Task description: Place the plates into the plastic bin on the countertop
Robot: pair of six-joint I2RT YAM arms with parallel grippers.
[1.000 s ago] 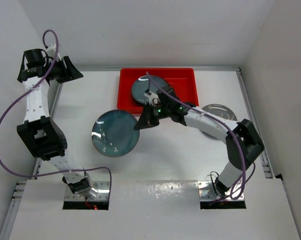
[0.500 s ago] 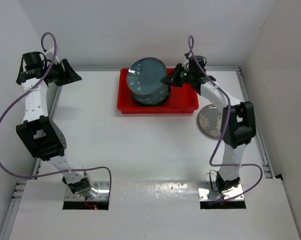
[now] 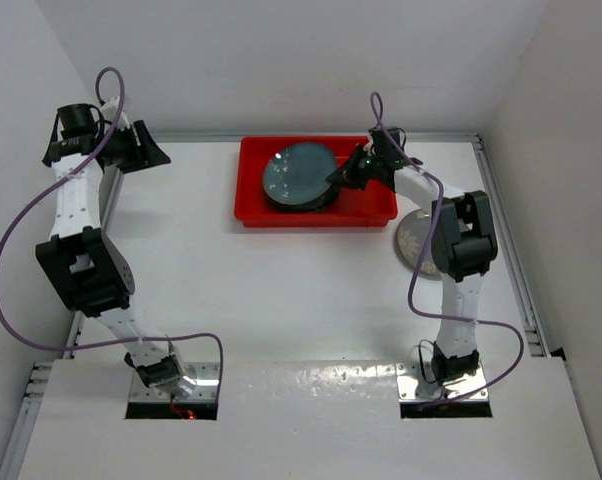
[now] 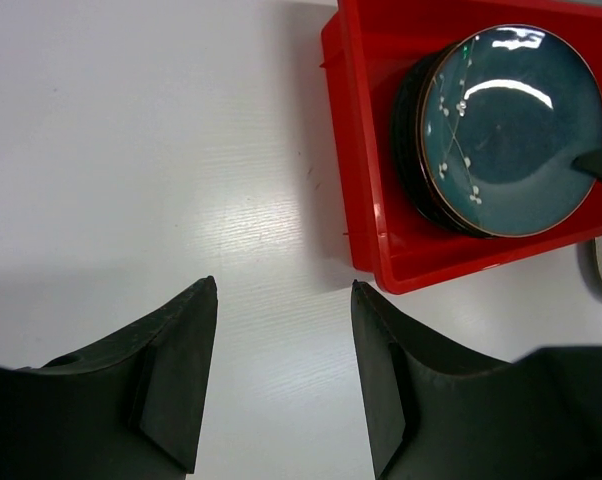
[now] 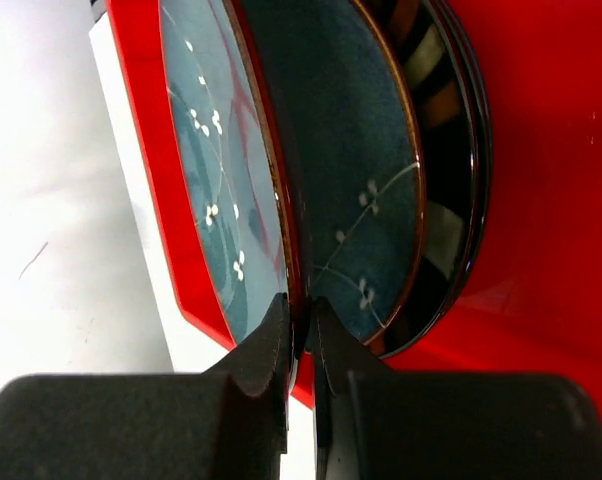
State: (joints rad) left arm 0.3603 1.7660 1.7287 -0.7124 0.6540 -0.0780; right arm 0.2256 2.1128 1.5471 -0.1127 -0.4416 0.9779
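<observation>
The red plastic bin [image 3: 366,208] stands at the back of the white countertop [image 3: 281,300] and holds a stack of plates. Over that stack my right gripper [image 3: 333,180] is shut on the right rim of a dark teal plate with a white sprig pattern [image 3: 299,175]. In the right wrist view the jaws [image 5: 299,310] pinch this plate [image 5: 221,170] edge-on, tilted just above another sprig plate [image 5: 371,170] and darker banded plates [image 5: 446,190]. My left gripper [image 3: 146,152] hangs open and holds nothing at the far left, away from the bin [image 4: 356,150].
A grey patterned plate [image 3: 413,240] lies on the countertop right of the bin, partly hidden by my right arm. White walls close in the back and sides. The arm bases sit at the near edge.
My right arm has carried the teal plate from the middle of the countertop up over the bin and down onto the stack. The left arm has barely moved.
</observation>
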